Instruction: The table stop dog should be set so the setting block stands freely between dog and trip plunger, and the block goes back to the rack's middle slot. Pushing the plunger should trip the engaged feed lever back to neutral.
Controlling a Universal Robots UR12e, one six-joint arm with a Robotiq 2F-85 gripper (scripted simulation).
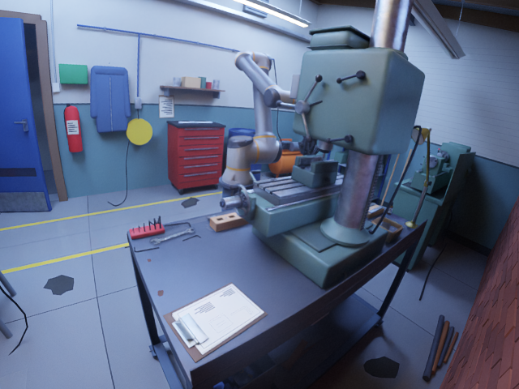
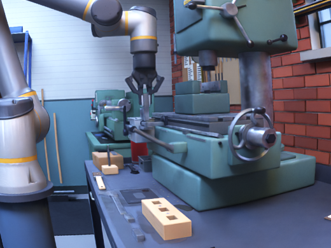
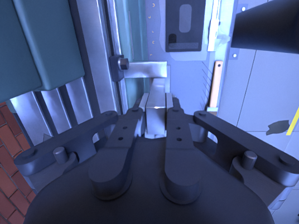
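Note:
The setting block [image 3: 155, 111] hangs upright just above the table stop dog [image 3: 139, 69], which is bolted to the front rail of the mill table. My gripper [image 2: 145, 93] points straight down at the table's far end and grips the steel block [image 2: 145, 106]. The feed lever [image 2: 149, 137] slopes out from the trip housing [image 2: 137, 129] below the block. The wooden rack [image 2: 166, 217] with three empty slots lies on the bench in front of the machine. The trip plunger is hidden from me.
The green drill-mill [image 1: 356, 109] fills the bench's middle, with a vise [image 2: 201, 98] on its table and a handwheel [image 2: 251, 137] at the near end. A clipboard [image 1: 214, 318], a wrench [image 1: 172, 237] and a red bit holder [image 1: 146, 230] lie on the bench.

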